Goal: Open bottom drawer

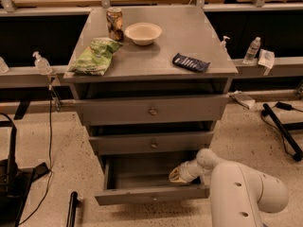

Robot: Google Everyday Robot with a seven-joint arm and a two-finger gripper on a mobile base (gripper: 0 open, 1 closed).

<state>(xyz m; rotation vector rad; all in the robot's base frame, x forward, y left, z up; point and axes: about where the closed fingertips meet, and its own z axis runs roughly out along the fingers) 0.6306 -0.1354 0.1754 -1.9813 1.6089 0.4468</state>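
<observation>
The bottom drawer (151,195) of the grey cabinet is pulled out, its narrow grey front low in the camera view and its inside bare. A small round knob sits at the centre of that front. My gripper (176,175) reaches down into the drawer's right side, just behind the front panel. My white arm (236,188) comes in from the lower right. The middle drawer (152,143) and top drawer (151,110) above it are shut.
On the cabinet top (189,37) lie a green chip bag (96,56), a can (114,23), a white bowl (143,33) and a dark blue snack bar (190,62). Grey shelves with bottles (252,50) run behind. Black stands (283,129) rest on the floor at both sides.
</observation>
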